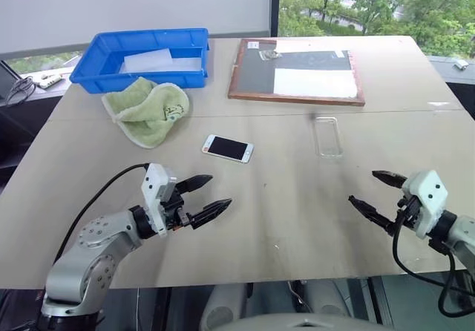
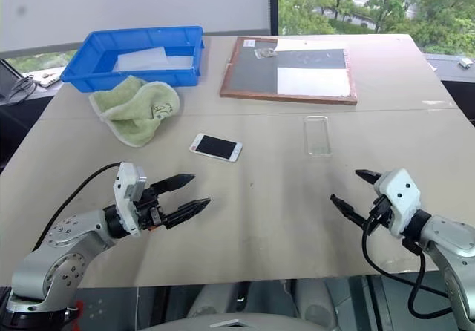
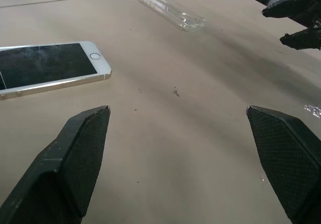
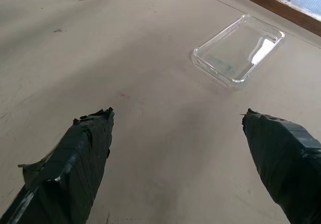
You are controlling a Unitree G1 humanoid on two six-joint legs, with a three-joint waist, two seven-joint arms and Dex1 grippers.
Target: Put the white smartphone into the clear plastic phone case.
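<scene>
The white smartphone (image 1: 228, 148) lies flat and screen up on the tan table (image 1: 282, 220), left of centre. The clear plastic phone case (image 1: 328, 136) lies open side up to its right, a faint glossy outline. My left gripper (image 1: 210, 194) hovers open above the table, nearer than the phone, with nothing between its fingers. My right gripper (image 1: 370, 192) hovers open at the near right, nearer than the case, also empty. The left wrist view has the phone (image 3: 47, 67) and the case (image 3: 171, 10); the right wrist view has the case (image 4: 237, 50).
A green cloth (image 1: 147, 109) lies crumpled behind the phone. A blue bin (image 1: 145, 58) holding a white sheet stands at the back left. A wood-framed dark board (image 1: 297, 71) lies at the back centre, beyond the case.
</scene>
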